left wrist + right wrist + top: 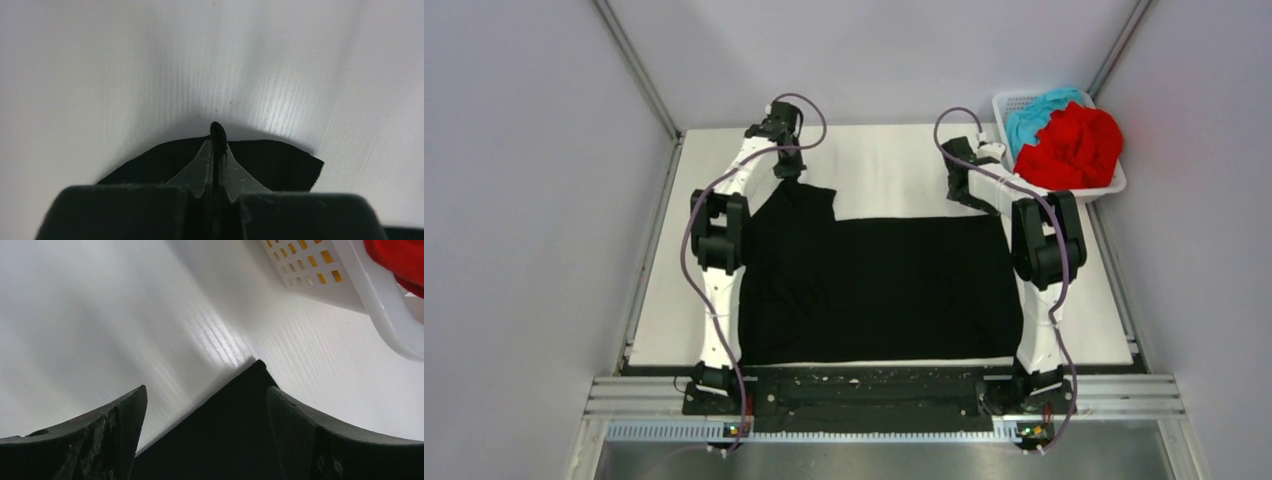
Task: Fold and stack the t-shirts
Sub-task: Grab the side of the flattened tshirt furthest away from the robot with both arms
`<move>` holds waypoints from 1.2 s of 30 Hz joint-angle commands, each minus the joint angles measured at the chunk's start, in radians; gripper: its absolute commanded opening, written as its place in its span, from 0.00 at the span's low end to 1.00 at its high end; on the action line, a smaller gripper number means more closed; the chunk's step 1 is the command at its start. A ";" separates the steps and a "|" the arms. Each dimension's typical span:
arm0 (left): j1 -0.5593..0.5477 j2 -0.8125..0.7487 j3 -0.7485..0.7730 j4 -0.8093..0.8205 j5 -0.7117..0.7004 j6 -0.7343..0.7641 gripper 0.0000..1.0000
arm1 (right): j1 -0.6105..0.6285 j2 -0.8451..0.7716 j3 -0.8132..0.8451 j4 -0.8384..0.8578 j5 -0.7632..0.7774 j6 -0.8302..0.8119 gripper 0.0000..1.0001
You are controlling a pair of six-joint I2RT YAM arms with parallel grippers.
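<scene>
From above, the black shirt (884, 285) lies spread flat left of the basket (1114, 186), with its near side folded in. The red shirt (1072, 148) and teal shirt (1036, 110) wait inside the basket.

Left wrist view: the left gripper (216, 137) is pinched on the black shirt's edge.

Right wrist view: the right gripper (206, 390) has its jaws apart, straddling the corner nearest the basket.

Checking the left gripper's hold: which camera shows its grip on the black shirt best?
Left wrist view: the left gripper is shut, black t-shirt cloth pinched between its tips. Top external shows only the gripper at the shirt's far left corner; right wrist shows another corner, ungripped.
</scene>
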 commanded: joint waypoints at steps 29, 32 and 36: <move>-0.030 -0.233 -0.152 0.083 0.025 -0.015 0.00 | -0.031 -0.035 -0.192 -0.008 0.062 0.170 0.24; -0.030 -0.239 -0.155 0.083 0.022 -0.010 0.00 | -0.031 -0.035 -0.195 0.020 0.067 0.163 0.09; -0.030 -0.255 -0.158 0.080 0.035 0.008 0.00 | -0.030 -0.057 -0.186 0.081 0.050 0.101 0.00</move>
